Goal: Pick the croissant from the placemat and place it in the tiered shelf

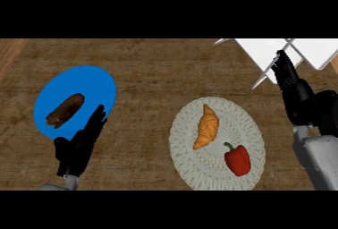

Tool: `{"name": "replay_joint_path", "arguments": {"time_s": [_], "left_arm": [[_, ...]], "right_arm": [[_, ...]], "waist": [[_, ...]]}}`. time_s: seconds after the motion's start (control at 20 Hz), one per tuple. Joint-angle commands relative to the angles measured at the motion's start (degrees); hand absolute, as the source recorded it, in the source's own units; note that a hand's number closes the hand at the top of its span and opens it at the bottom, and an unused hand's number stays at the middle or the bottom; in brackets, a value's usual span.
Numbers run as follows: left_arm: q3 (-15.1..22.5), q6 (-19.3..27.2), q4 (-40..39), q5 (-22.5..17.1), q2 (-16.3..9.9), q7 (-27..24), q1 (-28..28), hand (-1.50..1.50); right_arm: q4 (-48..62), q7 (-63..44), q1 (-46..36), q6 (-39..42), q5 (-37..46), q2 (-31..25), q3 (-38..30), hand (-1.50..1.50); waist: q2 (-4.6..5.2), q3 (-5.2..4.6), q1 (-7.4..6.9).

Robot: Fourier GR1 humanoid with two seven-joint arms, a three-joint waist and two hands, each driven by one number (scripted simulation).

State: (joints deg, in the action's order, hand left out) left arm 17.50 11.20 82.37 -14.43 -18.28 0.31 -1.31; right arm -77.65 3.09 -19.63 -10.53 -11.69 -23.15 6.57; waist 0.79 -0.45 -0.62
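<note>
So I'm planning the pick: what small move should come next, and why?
Probably swing the right hand left and down toward the croissant. It lies untouched on the placemat beside a red pepper, while that open hand is up by the white tiered shelf.

The robot's left hand (78,145) is matte black, with long slim fingers and a shorter thumb branching from a blocky palm, joined by a narrow pale wrist stub to a grey forearm that barely shows. The right hand (298,96) is the same black, angular build, and its smooth, rounded light grey forearm (317,159) shows a darker seam near the wrist.
</note>
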Motion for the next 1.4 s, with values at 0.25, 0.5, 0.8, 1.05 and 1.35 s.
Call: {"name": "replay_joint_path", "arguments": {"time_s": [0.25,0.5,0.8,1.05,1.35], "left_arm": [[-8.1,2.6,-4.9,-4.7,-3.0,6.4,4.4,0.00],[-9.1,1.2,-5.9,-7.1,-2.4,8.9,2.7,0.00],[-9.3,-0.7,-4.5,-7.2,-4.0,10.9,2.5,0.00],[-10.2,-2.6,-5.6,-7.8,-4.6,11.6,-0.4,0.00],[-8.9,-3.2,-8.5,-6.5,-2.3,9.3,-0.7,0.00]], "right_arm": [[-13.8,-9.4,7.3,-20.8,19.7,-9.3,-1.9,1.50],[-14.3,-26.5,19.4,-29.2,26.4,-6.4,0.7,-1.50],[-36.1,-36.8,30.5,-25.3,36.4,-9.2,9.5,-1.50],[-48.4,-52.2,30.4,-16.5,41.8,-10.8,15.1,-1.50],[-52.2,-73.3,19.0,-3.0,46.8,-9.4,19.4,-1.50]], "waist": [[-2.31,-0.13,4.77],[-1.42,0.04,4.77],[-1.15,0.23,2.17],[-0.93,0.20,1.31],[-0.46,0.00,-0.34]]}}
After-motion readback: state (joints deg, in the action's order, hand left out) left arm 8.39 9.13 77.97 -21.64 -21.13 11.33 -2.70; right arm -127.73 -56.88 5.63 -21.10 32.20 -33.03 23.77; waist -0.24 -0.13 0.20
